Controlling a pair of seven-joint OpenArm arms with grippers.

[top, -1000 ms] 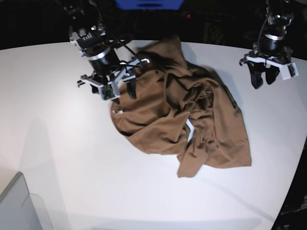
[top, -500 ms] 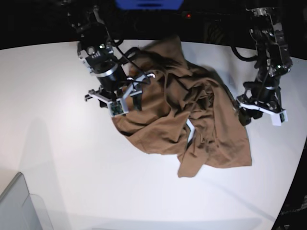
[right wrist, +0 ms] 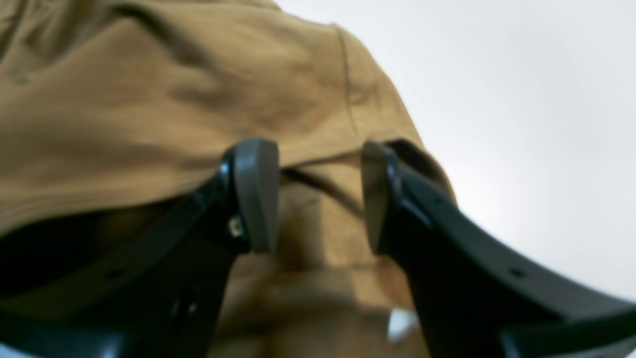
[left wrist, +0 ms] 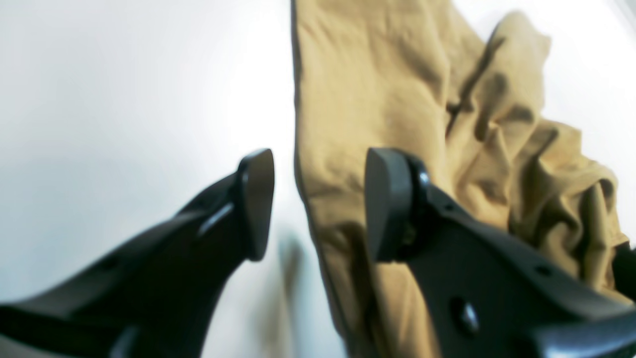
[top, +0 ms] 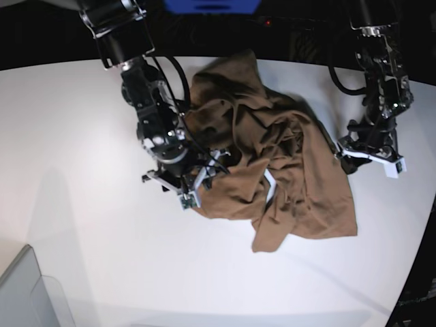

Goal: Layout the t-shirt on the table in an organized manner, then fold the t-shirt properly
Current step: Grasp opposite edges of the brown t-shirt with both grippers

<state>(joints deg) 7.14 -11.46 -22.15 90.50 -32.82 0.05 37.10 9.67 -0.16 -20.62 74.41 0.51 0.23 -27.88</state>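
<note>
The brown t-shirt (top: 272, 157) lies crumpled on the white table (top: 82, 136), with a small white tag (top: 270, 182) near its left edge. My right gripper (top: 193, 187) is low at the shirt's front-left edge. In the right wrist view it (right wrist: 318, 196) is open, with a fold of the shirt (right wrist: 149, 99) between its fingers. My left gripper (top: 351, 162) is low at the shirt's right edge. In the left wrist view it (left wrist: 318, 209) is open and straddles the hem of the shirt (left wrist: 387, 89), one finger (left wrist: 256, 204) over bare table (left wrist: 124, 99).
A grey translucent bin corner (top: 27, 293) sits at the front left. The table's curved edge (top: 415, 259) runs along the right. A dark background with a blue object (top: 211, 5) lies behind the table.
My right gripper has moved forward along the shirt's left side and come down at its front-left edge. My left gripper dropped from the back right to the shirt's right edge.
</note>
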